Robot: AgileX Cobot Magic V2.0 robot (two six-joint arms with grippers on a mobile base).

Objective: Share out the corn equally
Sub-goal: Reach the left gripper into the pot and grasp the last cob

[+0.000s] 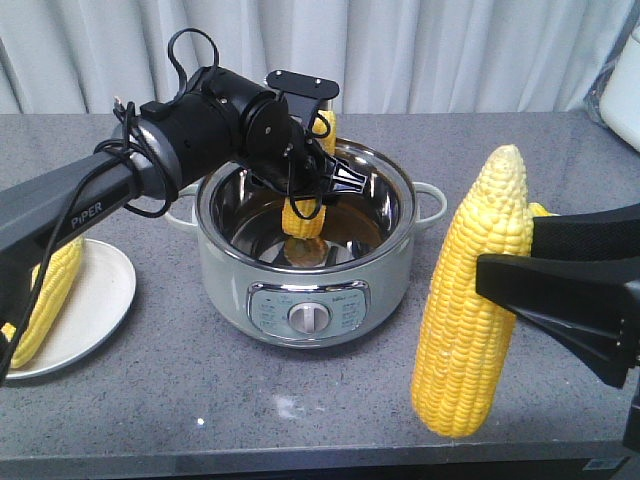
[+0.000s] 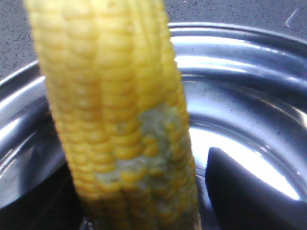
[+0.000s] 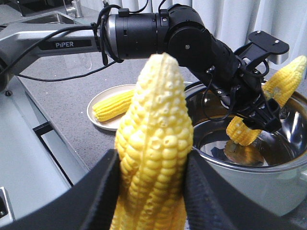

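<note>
ok, left gripper (image 1: pixel 312 190) is down inside the pale green electric cooking pot with the steel bowl (image 1: pixel 230 270), mid-bench. its jaws are closed onto a yellow corn cob with a whitish patch (image 1: pixel 304 222), near mid-length. that cob hangs tilted, lower end inside the bowl, upper end poking up past the far rim. right gripper (image 3: pixel 152 160) is clamped round a second, fatter yellow cob (image 1: pixel 475 300), held upright, tip up, over the front right of the grey stone bench (image 1: pixel 200 400).

step in hand, my read: get the pot cob out and onto a plate. lift straight up until the lower end clears the rim before you swing left, or it clips the steel wall. kernels look rounded and slick, so squeeze firm and move slow.

count: three cobs certain. one per gripper, plus a third cob (image 1: pixel 45 300) lying on the round white plate (image 1: pixel 105 300) at the bench's left edge. a yellow sliver (image 1: pixel 541 210) behind the right arm may be a fourth, can't tell. one pot, one plate in view.
</note>
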